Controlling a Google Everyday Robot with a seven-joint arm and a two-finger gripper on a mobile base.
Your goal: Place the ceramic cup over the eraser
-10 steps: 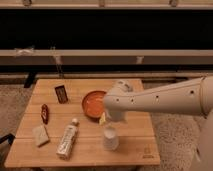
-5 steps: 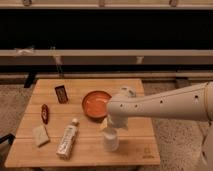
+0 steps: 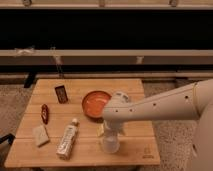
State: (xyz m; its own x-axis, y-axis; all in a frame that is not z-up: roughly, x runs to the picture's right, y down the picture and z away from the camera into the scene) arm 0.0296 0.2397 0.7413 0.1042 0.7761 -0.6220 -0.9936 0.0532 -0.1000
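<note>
The ceramic cup (image 3: 110, 144) is a small white tapered cup standing upright near the front edge of the wooden table (image 3: 130, 150). My gripper (image 3: 110, 132) hangs straight down onto the cup's top, open, with its fingers at the rim. It covers the cup's upper part. The eraser (image 3: 61, 93) is a small dark flat block lying at the table's back left, well away from the cup and gripper.
An orange bowl (image 3: 95, 104) sits just behind the gripper. A slim red object (image 3: 45, 113), a pale beige block (image 3: 40, 135) and a white labelled bottle (image 3: 67, 139) lie on the left half. A dark wall with pale rails runs behind the table.
My arm has swung from beside the orange bowl toward the front of the table and lowered onto the cup. The cup and the other objects have stayed put.
</note>
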